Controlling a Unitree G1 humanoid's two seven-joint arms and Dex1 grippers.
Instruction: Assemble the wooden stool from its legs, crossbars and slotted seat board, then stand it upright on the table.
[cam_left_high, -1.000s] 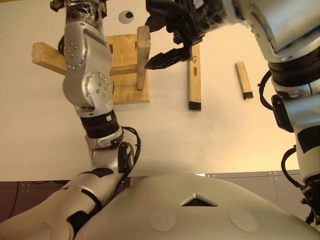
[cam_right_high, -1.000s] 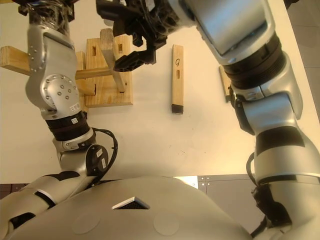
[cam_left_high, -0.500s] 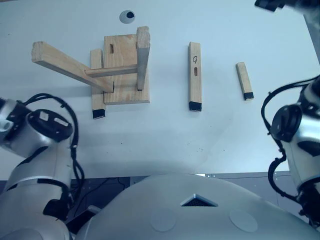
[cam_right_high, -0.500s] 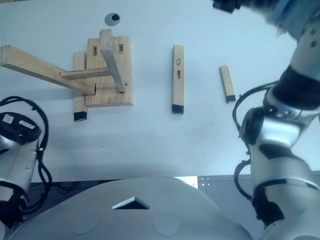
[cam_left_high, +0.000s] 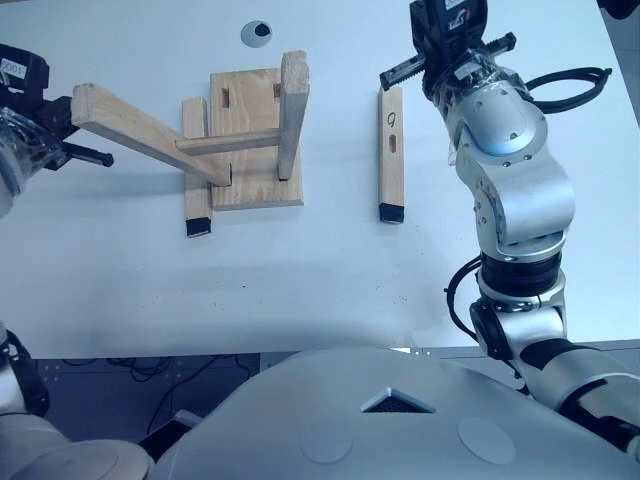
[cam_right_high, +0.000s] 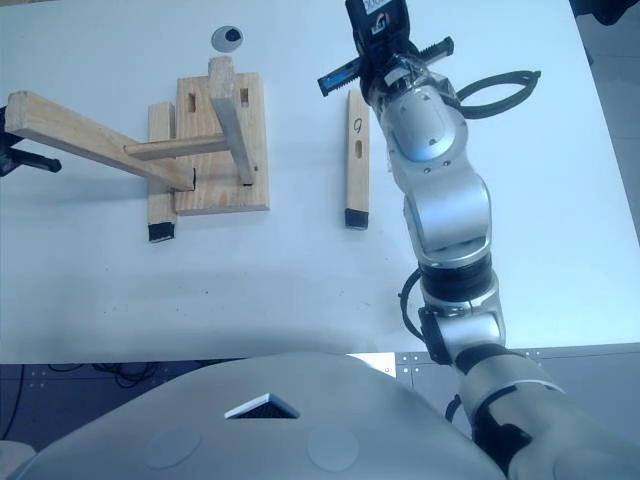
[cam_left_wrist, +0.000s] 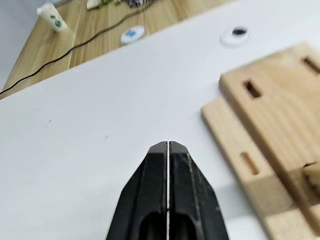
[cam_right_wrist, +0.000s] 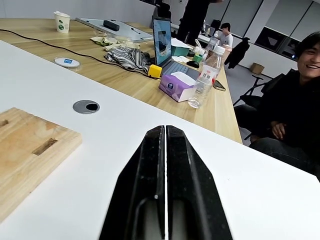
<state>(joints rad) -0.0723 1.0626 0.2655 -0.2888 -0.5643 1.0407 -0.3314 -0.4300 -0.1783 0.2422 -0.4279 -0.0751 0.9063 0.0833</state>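
Fingers pressed together, empty, on both arms: left fingers (cam_left_wrist: 150, 175) hover beside the tilted leg (cam_left_high: 140, 128) of the part-built stool (cam_left_high: 250, 175) on the bench (cam_left_high: 300, 270); right fingers (cam_right_wrist: 145, 165), arm outstretched, above the far end of the loose leg (cam_left_high: 391, 150).

The left hand (cam_left_wrist: 168, 146) has its two black fingers (cam_left_wrist: 150, 195) pressed flat together, gripping nothing, with its wrist (cam_left_high: 14, 155) just behind it, held out to the robot's left. The right hand (cam_right_wrist: 164, 130) is likewise closed and empty. Behind it the right arm (cam_left_high: 515, 190) is bent at the elbow, forearm stretched forward.
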